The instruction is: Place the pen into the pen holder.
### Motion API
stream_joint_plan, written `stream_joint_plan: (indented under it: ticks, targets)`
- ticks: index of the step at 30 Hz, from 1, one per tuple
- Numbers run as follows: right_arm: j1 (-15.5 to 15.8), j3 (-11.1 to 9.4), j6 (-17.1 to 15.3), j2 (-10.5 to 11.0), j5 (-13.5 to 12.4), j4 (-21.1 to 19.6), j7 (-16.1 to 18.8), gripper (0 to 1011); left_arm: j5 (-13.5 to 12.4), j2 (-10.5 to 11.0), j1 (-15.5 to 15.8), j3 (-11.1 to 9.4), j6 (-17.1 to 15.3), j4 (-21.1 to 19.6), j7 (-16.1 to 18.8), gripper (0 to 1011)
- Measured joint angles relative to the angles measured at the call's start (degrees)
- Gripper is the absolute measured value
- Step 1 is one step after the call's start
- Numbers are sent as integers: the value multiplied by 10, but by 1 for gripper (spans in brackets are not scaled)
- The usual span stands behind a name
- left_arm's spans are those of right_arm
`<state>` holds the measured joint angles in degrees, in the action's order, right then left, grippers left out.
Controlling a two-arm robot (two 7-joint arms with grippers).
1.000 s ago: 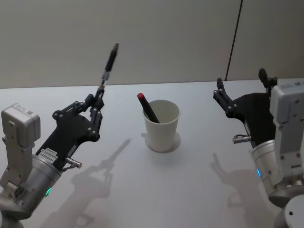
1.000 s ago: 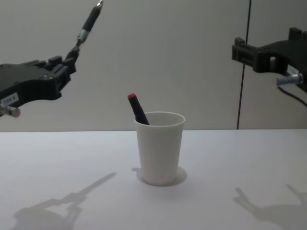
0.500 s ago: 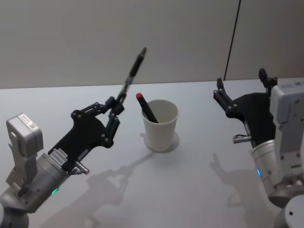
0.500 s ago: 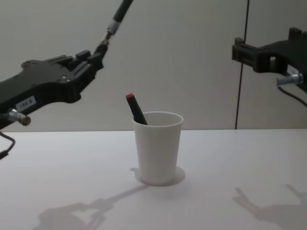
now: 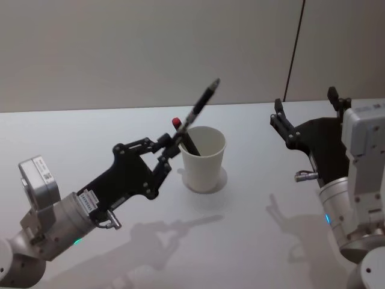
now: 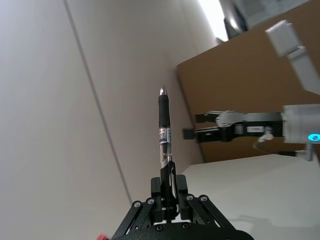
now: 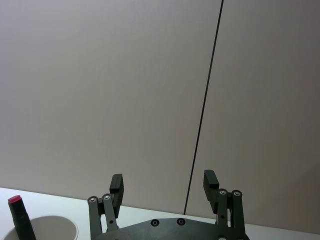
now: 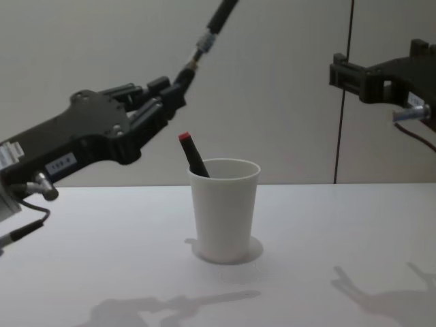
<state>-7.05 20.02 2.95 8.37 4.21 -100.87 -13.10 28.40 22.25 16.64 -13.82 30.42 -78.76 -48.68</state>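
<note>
Just left of the pen holder (image 5: 205, 161), above the table (image 5: 252, 241), our left gripper (image 5: 171, 146) has its fingers pinched on one end of the pen (image 5: 199, 108). The rest of the barrel slants up and to the right, so its free end stands high over the cup's mouth. We read the end grip as deliberate: it leaves nearly the whole pen free to go into the cup before the fingers reach the rim. The white cup stands upright mid-table. A second pen with a red cap (image 5: 177, 123) already leans in it against the left rim, the side nearest our fingers.

The pen is not yet inside. We judge that it needs swinging closer to upright, with its free end brought down over the opening, before letting go. The red-capped pen could get knocked on the way.

Our right gripper (image 7: 163, 179) hangs raised, well off to the right, its fingers spread wide and holding nothing.
</note>
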Motion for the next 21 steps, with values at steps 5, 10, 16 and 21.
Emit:
stream_joint_plan:
  ticks: [5, 10, 16, 21]
  targets:
    - [0, 0, 0, 0, 0, 0, 0, 1001, 13, -9, 24, -5, 22, 36, -57, 185]
    - [0, 0, 0, 0, 0, 0, 0, 1001, 24, -18, 45, -9, 41, 69, -105, 184]
    - [1, 0, 0, 0, -1, 0, 2, 1001, 32, -24, 58, -12, 53, 90, -136, 184]
    - [5, -1, 0, 3, -4, -6, 13, 1001, 36, -27, 67, -13, 61, 103, -156, 184]
